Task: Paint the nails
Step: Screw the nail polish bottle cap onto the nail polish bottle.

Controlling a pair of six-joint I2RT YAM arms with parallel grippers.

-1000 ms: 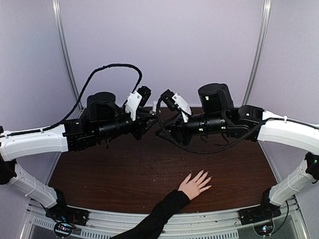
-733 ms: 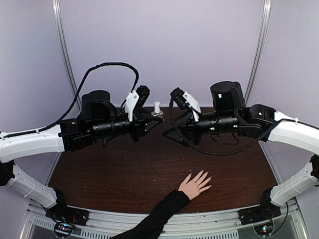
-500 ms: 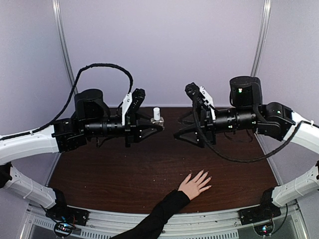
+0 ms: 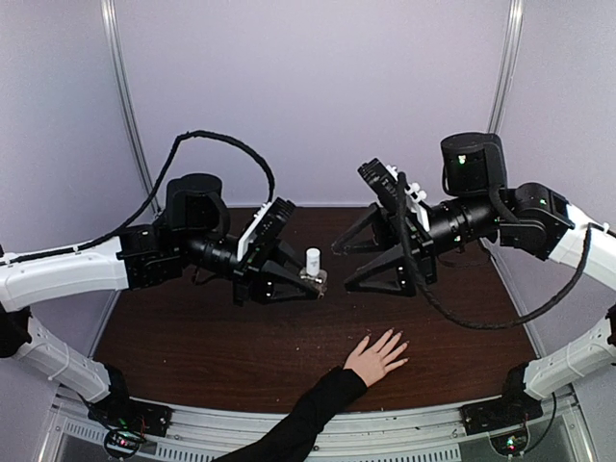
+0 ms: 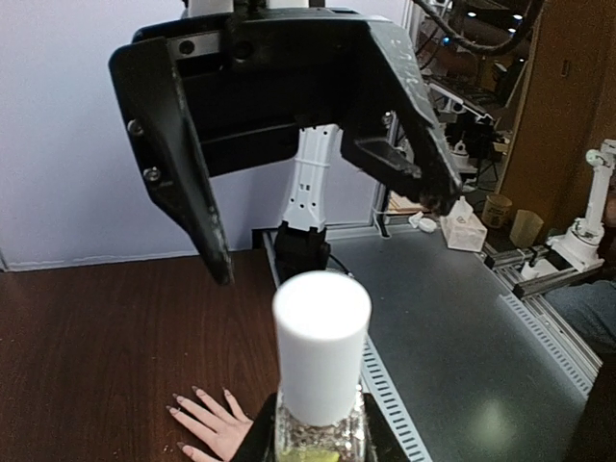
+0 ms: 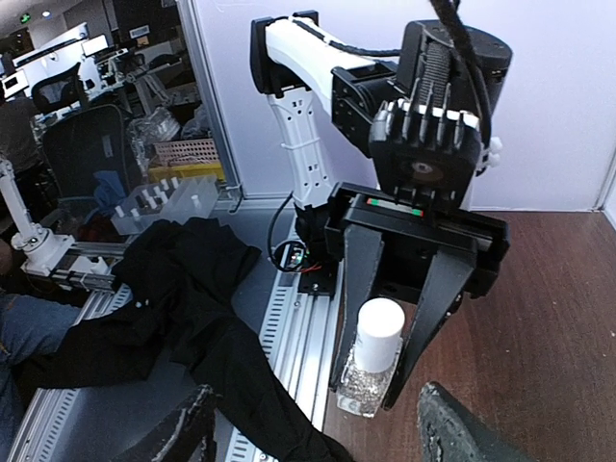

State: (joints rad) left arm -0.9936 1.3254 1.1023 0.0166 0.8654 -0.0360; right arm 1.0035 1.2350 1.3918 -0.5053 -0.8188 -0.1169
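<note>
Right fingers (image 4: 383,285) spread wider, nails (image 4: 395,335) well below them.

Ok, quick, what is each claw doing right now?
Left claw: closed on the small glass bottle with the white cap.
Right claw: open, holding nothing, facing the bottle.

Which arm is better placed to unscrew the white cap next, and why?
Probably the right arm: its jaws stand open, facing the white cap, while the left arm has its jaws shut on the bottle.
</note>
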